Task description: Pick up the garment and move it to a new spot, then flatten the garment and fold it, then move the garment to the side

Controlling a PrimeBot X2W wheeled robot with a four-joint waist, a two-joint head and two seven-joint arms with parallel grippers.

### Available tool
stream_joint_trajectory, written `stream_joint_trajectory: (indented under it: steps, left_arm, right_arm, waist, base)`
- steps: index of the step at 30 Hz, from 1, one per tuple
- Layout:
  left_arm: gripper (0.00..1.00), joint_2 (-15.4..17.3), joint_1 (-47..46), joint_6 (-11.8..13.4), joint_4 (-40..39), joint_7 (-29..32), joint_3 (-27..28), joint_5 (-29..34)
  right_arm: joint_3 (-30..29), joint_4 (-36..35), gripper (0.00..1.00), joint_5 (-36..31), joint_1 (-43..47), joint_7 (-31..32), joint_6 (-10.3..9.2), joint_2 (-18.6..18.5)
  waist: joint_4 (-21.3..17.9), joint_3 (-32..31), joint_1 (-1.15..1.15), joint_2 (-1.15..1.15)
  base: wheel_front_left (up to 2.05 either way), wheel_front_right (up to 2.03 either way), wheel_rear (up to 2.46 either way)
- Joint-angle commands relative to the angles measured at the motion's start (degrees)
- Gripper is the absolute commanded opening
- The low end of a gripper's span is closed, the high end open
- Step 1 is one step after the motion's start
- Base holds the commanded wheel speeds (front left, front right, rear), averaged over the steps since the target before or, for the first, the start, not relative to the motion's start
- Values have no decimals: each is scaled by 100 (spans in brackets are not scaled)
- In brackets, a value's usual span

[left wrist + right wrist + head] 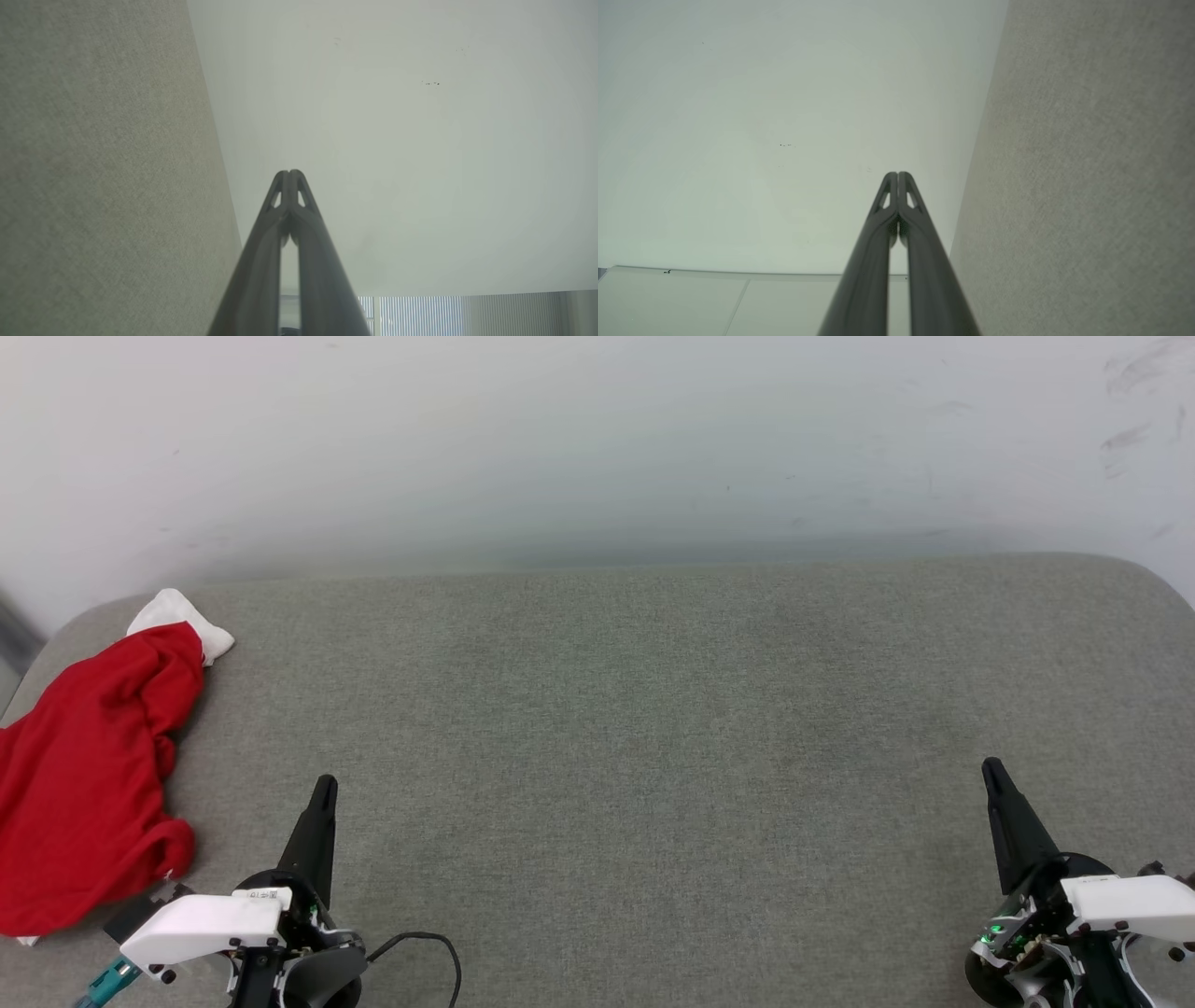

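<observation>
Garment (84,775) lies in a crumpled heap at the far left of the grey surface (653,756), partly cut off by the picture's edge; white sleeve (182,616) pokes out at its far end, near the wall (560,448); no lettering visible, so I can't tell front from back. Left tool (322,795) is closed, fingers pressed together, holding nothing, pointing away from me, just beside the heap but apart from it; right tool (995,782) is likewise closed and empty, well apart on the other side. My read on handling: light, soft, limp knit; it'll drape and bunch when lifted, not hold any shape; not fragile; it should drag a bit on the fabric-covered surface rather than slide. I'd open the left tool and pinch a raised fold on the near right edge of the heap, or the rolled hem at its near end; a thin pinch may catch one layer only, so bite deep; for flattening I'd want both tools on the shoulders or sleeve seams.
</observation>
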Motion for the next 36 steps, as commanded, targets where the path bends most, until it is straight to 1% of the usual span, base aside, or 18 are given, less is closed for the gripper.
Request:
stream_joint_trajectory:
  steps: [1, 32, 33, 36]
  left_arm:
    - [0, -8, -36, -17, 4, 11, 11, 5]
    - [0, -9, -36, -17, 4, 10, 10, 5]
    - [100, 0, 0, 0, 0, 1, 0, 0]
    - [100, -13, 96, 7, 120, -5, -17, 0]
  right_arm:
    - [0, 3, 0, 21, -59, 5, -2, 16]
    - [0, 3, 0, 21, -59, 5, -2, 16]
    - [0, 0, 100, 0, 0, 0, 0, 0]
    - [10, 119, 100, -3, 113, -3, -1, 2]
  waist:
    - [0, 0, 0, 0]
    - [0, 0, 0, 0]
    - [0, 0, 0, 0]
    - [0, 1, 0, 0]
  base:
    - [0, 0, 0]
    - [0, 0, 0]
    - [0, 0, 0]
    - [0, 0, 0]
